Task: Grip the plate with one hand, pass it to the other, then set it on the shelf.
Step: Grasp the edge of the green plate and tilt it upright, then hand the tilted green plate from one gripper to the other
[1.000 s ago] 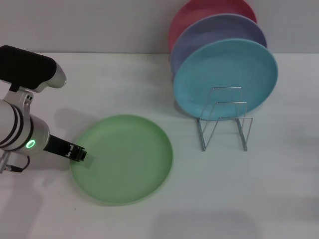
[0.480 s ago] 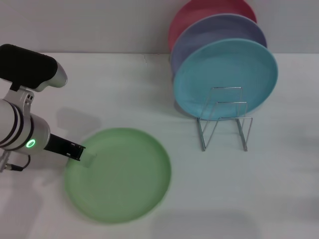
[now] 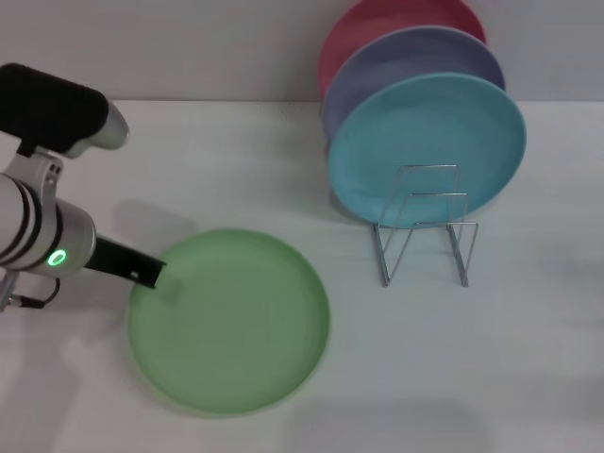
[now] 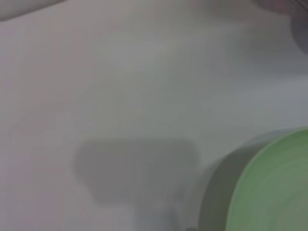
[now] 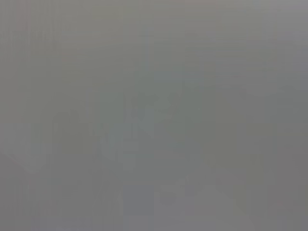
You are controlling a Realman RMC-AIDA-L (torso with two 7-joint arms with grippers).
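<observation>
White counter (image 3: 236,160), first grasp made, handover and racking still ahead.
Left gripper (image 3: 151,275) is clenched on the far-left rim of the light-green plate (image 3: 231,321); the shelf (image 3: 425,226) has a free front slot; right gripper unseen.

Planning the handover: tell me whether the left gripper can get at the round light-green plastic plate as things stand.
Probably yes. The left gripper is already at the far-left rim of the round light-green plastic plate, which looks lifted off the white table. Nothing stands between them. Its grip is closed.
</observation>
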